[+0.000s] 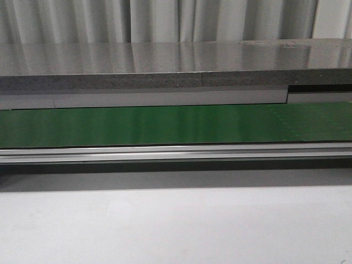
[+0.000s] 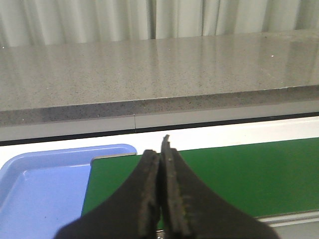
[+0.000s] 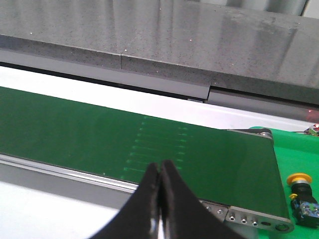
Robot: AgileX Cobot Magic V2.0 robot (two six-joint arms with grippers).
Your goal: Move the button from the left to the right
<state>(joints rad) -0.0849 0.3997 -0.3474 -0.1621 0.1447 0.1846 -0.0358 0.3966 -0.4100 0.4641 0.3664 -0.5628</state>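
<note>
The front view shows only the green conveyor belt (image 1: 176, 125) running across the middle of the frame, a grey stone-like ledge (image 1: 165, 66) above it and the pale table (image 1: 165, 225) below; neither arm nor the button appears there.

In the left wrist view the left gripper (image 2: 160, 149) sits at the bottom centre of the frame, its dark fingers pressed together with nothing between them. It hangs over the end of the belt, just beside a blue tray (image 2: 45, 189) at the lower left of the frame, which looks bare as far as it shows.

In the right wrist view the right gripper (image 3: 160, 172) is likewise closed and empty at the bottom centre, over the near edge of the belt. The button (image 3: 301, 191) lies at the lower right of that frame, on a bright green surface (image 3: 294, 149) just past the belt's end roller, its yellow head uppermost in the picture and the black body below it.

Both arms seem parked at the belt's two ends, probably waiting. Since the button rests off the belt beside the right arm, this delivery may already be done, though I cannot be sure.
</note>
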